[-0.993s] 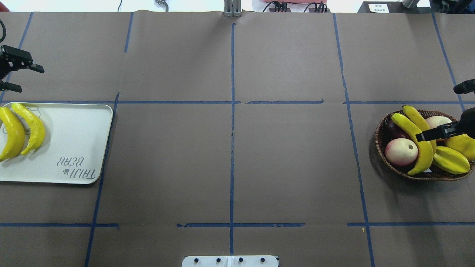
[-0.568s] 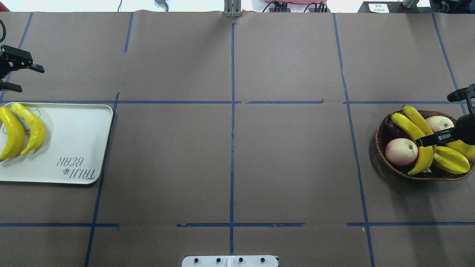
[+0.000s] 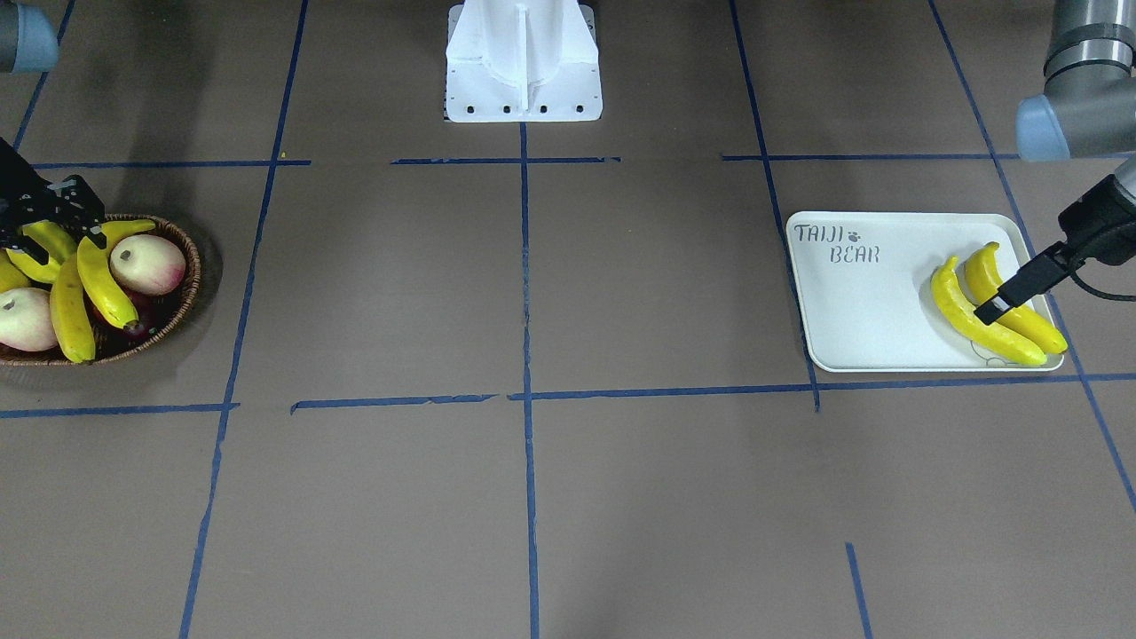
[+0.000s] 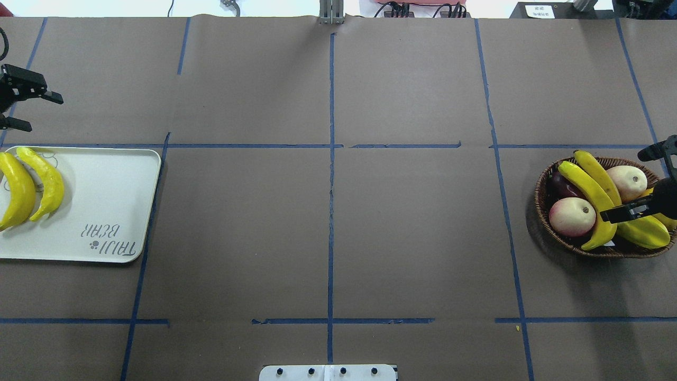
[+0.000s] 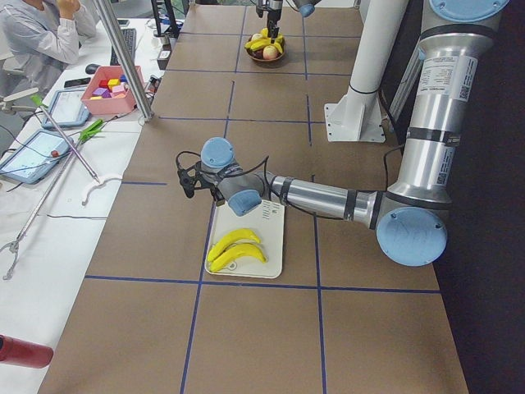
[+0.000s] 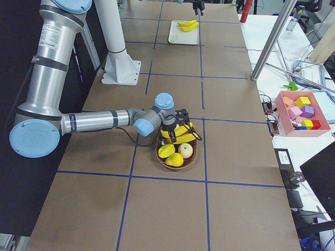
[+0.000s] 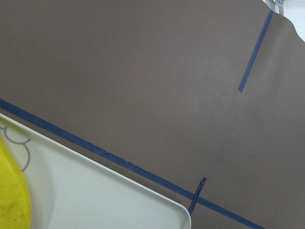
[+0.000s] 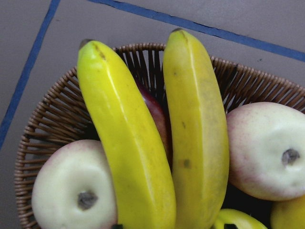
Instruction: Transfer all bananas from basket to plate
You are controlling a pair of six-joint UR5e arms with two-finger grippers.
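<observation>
Wrist tipped down, R fingers splayed over basket bananas; L fingers apart, hovering near plate.

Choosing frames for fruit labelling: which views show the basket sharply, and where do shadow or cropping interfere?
Right wrist view: bananas sharp and evenly lit, basket cropped by the frame. Overhead view: basket at the right edge, soft shadow to its left. Exterior left view: basket far and tiny.

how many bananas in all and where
4. A first banana and a second banana lie side by side on the plate; a third banana and a fourth banana lie in the basket. More could hide under other fruit.
</observation>
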